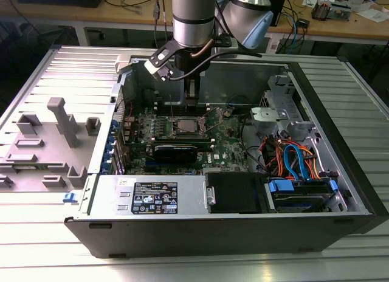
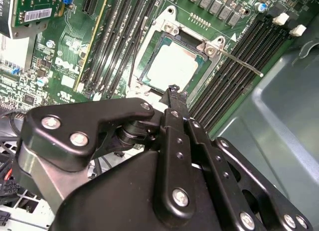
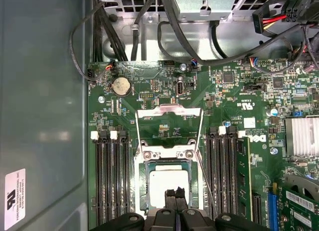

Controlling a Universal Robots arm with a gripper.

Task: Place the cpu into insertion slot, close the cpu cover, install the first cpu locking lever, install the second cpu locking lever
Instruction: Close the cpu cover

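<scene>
The cpu (image 3: 167,180) lies flat in the insertion slot (image 3: 143,188) on the green motherboard (image 3: 234,109), its pale metal top facing up. In the second wrist view the cpu (image 2: 172,66) lies just beyond my black fingertips. My gripper (image 3: 174,193) hangs right over the cpu's near edge, shut with nothing between its fingers; its tip (image 2: 173,90) is narrow and closed. The cpu cover (image 3: 169,110) stands swung open on its hinge beside the slot. A thin locking lever (image 2: 243,63) sticks out unlatched beside the socket. In the exterior view, my gripper (image 1: 191,95) reaches down into the case above the slot (image 1: 183,125).
Long black memory slots (image 3: 110,181) flank the socket on both sides. The grey case wall (image 3: 45,116) is close by. Bundled cables (image 1: 292,157) and a drive bay fill the exterior view's right; a power supply (image 1: 155,196) is in front. A grey fixture (image 1: 64,121) stands outside the case.
</scene>
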